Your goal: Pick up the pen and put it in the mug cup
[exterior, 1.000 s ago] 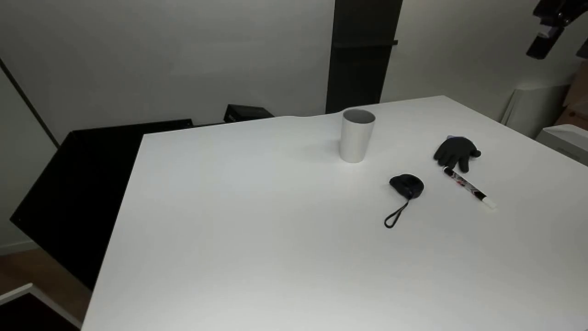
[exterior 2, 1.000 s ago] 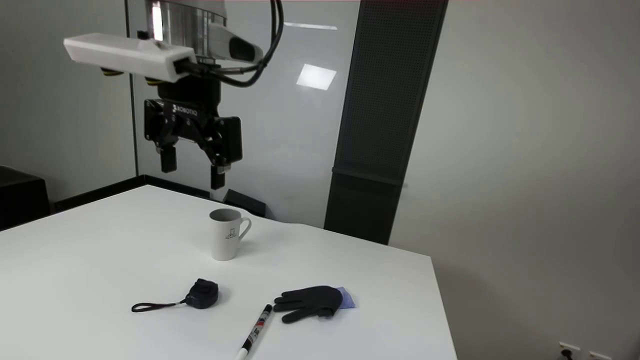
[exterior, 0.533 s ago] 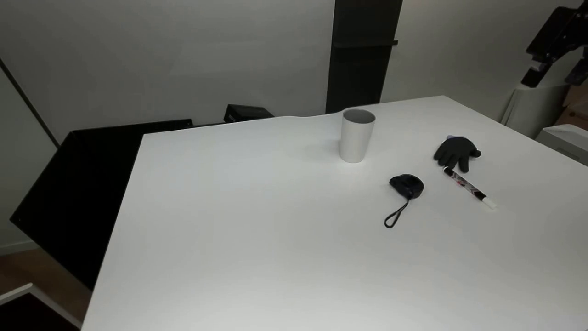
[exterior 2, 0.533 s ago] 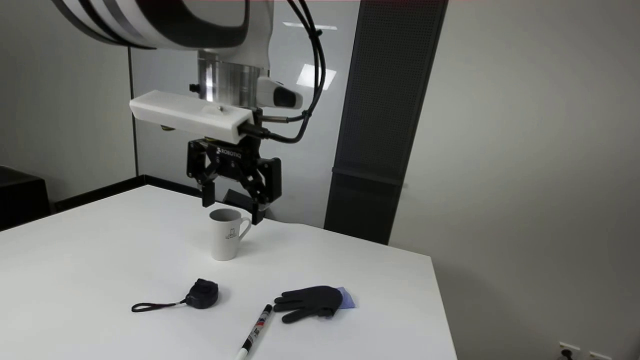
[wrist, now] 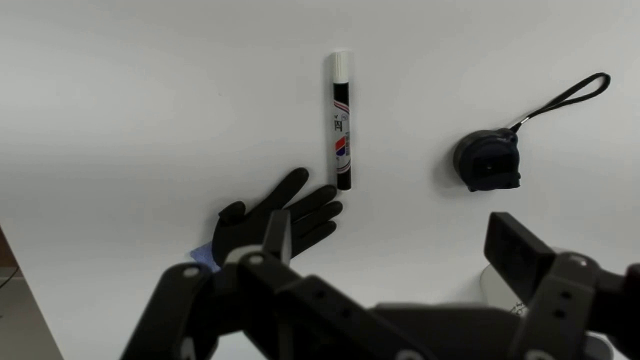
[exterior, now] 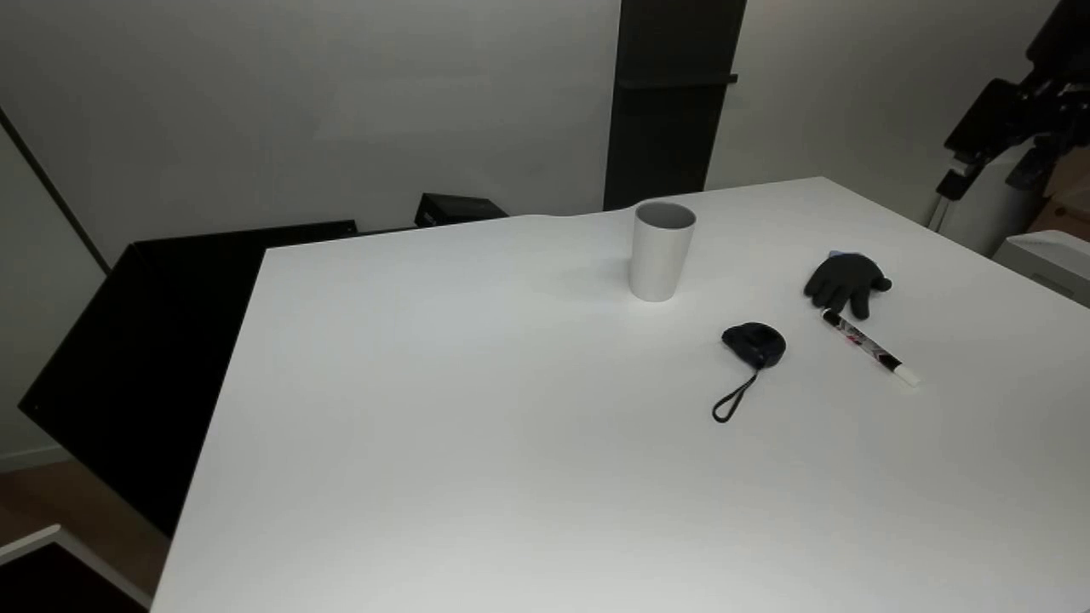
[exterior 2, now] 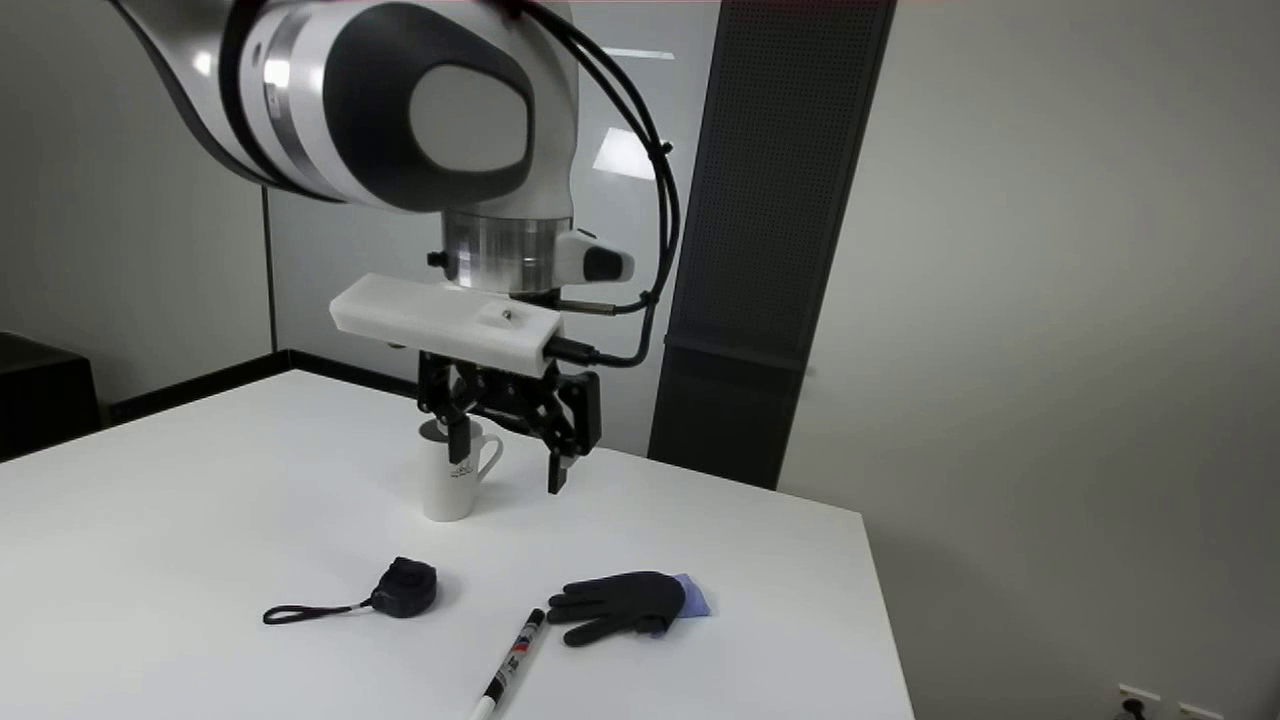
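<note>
A pen [exterior: 870, 347] with a white cap and a black-and-white printed barrel lies on the table in both exterior views [exterior 2: 513, 660]. In the wrist view the pen [wrist: 342, 122] lies upright in the picture, above the jaws. A white mug [exterior: 656, 264] stands upright in both exterior views [exterior 2: 443, 490]; in the wrist view the mug [wrist: 500, 290] is mostly hidden behind the right finger. My gripper [wrist: 390, 220] is open and empty, above the table and apart from the pen. In the exterior views the gripper [exterior 2: 508, 472] partly covers the mug and shows at the right edge [exterior: 990, 180].
A black glove [exterior 2: 618, 606] with a bluish patch lies at the pen's black end, touching or nearly so. A black tape measure [exterior 2: 405, 588] with a strap lies between pen and mug, off to one side. The white table's [exterior: 477, 409] far edge runs along a wall.
My arm has come down toward the table and moved right in an exterior view, with the gripper still open. The pen, mug, glove and tape measure have not moved.
</note>
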`<state>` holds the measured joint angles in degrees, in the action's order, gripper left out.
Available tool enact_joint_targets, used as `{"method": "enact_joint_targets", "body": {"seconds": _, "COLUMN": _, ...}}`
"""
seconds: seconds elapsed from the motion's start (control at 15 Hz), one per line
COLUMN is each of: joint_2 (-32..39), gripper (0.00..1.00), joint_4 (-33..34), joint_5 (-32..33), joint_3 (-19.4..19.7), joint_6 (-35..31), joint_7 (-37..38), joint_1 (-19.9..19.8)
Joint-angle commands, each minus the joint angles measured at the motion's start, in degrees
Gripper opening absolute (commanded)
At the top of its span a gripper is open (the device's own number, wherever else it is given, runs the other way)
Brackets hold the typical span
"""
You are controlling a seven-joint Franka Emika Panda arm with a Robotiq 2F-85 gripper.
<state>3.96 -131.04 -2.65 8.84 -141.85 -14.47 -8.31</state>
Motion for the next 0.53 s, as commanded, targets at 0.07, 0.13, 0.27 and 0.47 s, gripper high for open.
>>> {"method": "enact_joint_targets", "body": {"seconds": 0.07, "joint_2": 4.3, "gripper": 1.0, "joint_4": 2.4, "joint_5": -1.84, "joint_3": -0.29, "joint_6": -1.65, "joint_7": -3.71, "joint_1": -1.56}}
{"method": "enact_joint_targets", "body": {"seconds": 0.13, "joint_2": 4.83, "gripper": 1.0, "joint_4": 2.58, "joint_5": -1.99, "joint_3": -0.41, "joint_6": -1.48, "joint_7": -3.83, "joint_1": -1.78}}
{"method": "enact_joint_targets", "body": {"seconds": 0.27, "joint_2": 5.58, "gripper": 1.0, "joint_4": 3.18, "joint_5": -1.67, "joint_3": -0.47, "joint_6": 0.22, "joint_7": -2.09, "joint_1": -1.87}}
{"method": "enact_joint_targets", "body": {"seconds": 0.47, "joint_2": 4.82, "gripper": 1.0, "joint_4": 1.33, "joint_5": -0.72, "joint_3": -0.55, "joint_6": -1.24, "joint_7": -2.42, "joint_1": -1.83}}
